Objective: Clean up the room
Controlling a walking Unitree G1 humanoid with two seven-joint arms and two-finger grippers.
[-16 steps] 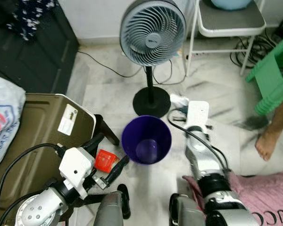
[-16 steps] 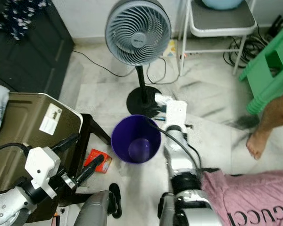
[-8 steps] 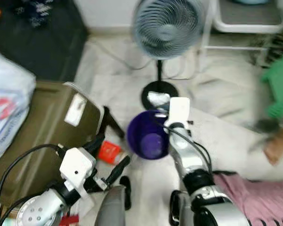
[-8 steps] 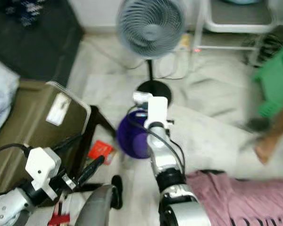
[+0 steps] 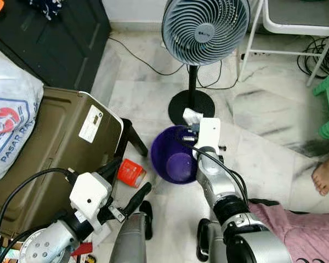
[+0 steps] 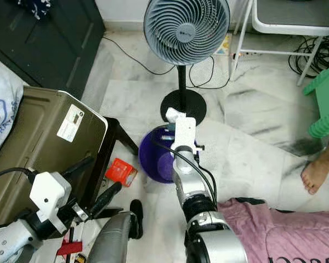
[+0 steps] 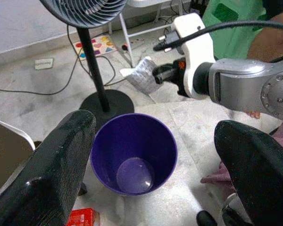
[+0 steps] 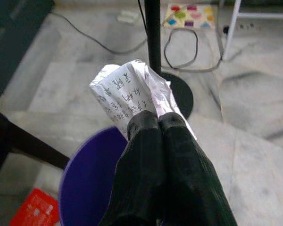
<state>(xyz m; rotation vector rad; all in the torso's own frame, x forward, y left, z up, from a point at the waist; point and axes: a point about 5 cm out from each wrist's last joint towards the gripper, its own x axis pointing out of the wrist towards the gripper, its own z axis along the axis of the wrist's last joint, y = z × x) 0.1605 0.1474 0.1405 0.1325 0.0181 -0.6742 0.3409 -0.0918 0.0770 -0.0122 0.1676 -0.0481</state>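
Purple bin [image 5: 174,161] on marble floor [image 5: 263,148] below fan [image 5: 204,33]; right claw [image 8: 156,123] clenched on crumpled paper [image 8: 127,96] above bin rim; left claw [image 7: 151,155] spread wide, empty, nearby.

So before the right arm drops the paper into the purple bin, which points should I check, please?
1. Right end effector shut on the crumpled paper: ok.
2. Paper over the mouth of the purple bin: not ok, it is at the far rim, near the fan base.
3. Bin upright and open: ok.
4. Left end effector open, away from the bin mouth: ok.
5. Person's foot apart from the bin: ok.
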